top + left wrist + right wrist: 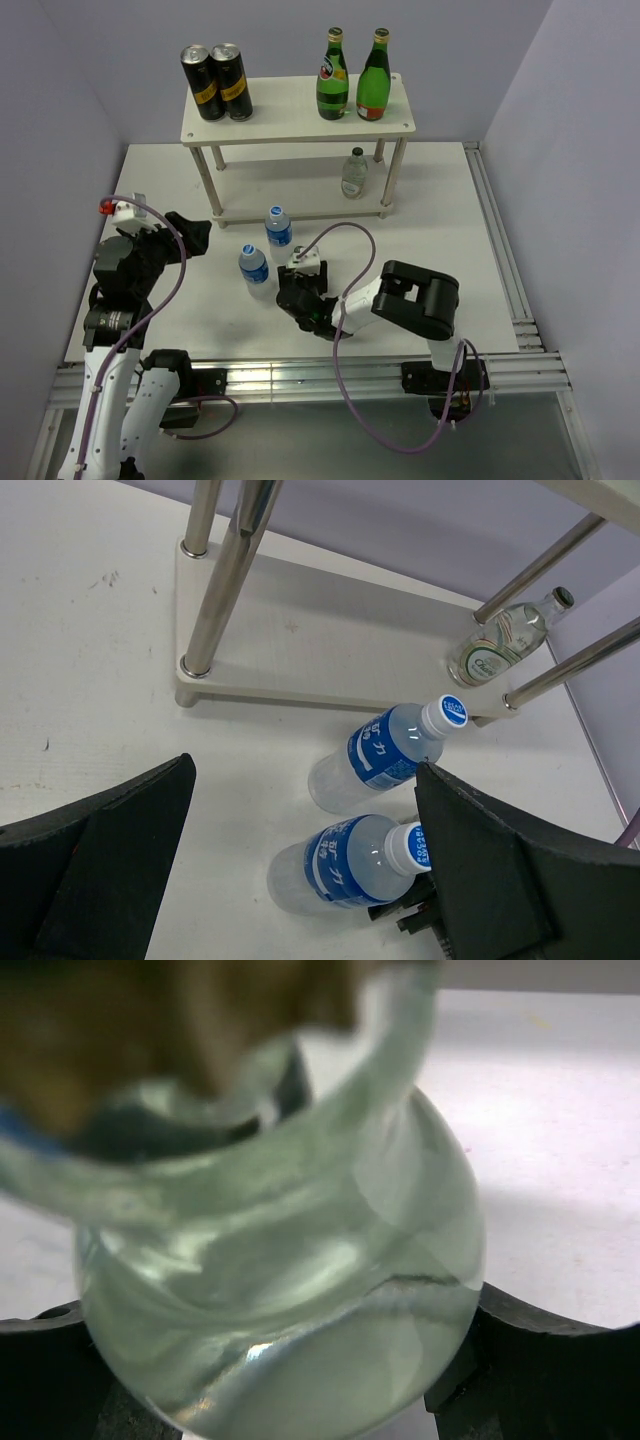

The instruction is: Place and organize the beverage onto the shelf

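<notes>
Closest to the arm bases, the right hand sits low over the white surface, pinching a clear glass bottle. In the right wrist view the clear, rounded bottle fills the gap, with a black finger against each side. The nearer water bottle stands upright with a white cap and a blue label, just to the left of the right wrist. Off to the left and apart from both bottles, the left hand hangs above the surface with its fingers spread wide and nothing between them. It is pointed toward the two bottles and the corner of the shelf. Just beyond the nearer water bottle and close beside it stands the second water bottle, also upright, near the front edge of the shelf's lower board. The shelf stands at the far side of the surface, well beyond both hands. On its lower board, toward the right, is a clear glass bottle. On the top board two black cans stand together at the left end, and two green bottles stand side by side at the right end.
</notes>
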`<move>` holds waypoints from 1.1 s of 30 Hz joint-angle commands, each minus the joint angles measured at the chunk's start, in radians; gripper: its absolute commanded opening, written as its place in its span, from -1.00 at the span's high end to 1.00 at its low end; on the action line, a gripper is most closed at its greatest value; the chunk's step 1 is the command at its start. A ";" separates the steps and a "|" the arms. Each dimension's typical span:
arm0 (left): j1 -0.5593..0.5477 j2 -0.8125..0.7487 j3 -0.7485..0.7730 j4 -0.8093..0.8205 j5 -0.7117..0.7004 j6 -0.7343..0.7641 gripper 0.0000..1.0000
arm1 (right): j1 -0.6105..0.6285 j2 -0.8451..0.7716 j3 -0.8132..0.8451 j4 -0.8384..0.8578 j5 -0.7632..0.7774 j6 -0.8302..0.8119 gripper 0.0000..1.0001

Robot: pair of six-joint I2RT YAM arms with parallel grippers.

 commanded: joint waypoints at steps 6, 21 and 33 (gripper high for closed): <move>-0.002 -0.008 0.003 0.033 0.009 0.012 -0.99 | -0.062 -0.153 0.002 -0.056 0.136 -0.013 1.00; -0.002 -0.011 0.005 0.027 -0.008 0.012 -0.99 | -0.246 -0.299 0.134 -0.079 0.070 -0.167 1.00; -0.002 -0.008 0.005 0.027 -0.012 0.012 -0.99 | -0.423 -0.095 0.445 -0.157 -0.103 -0.228 1.00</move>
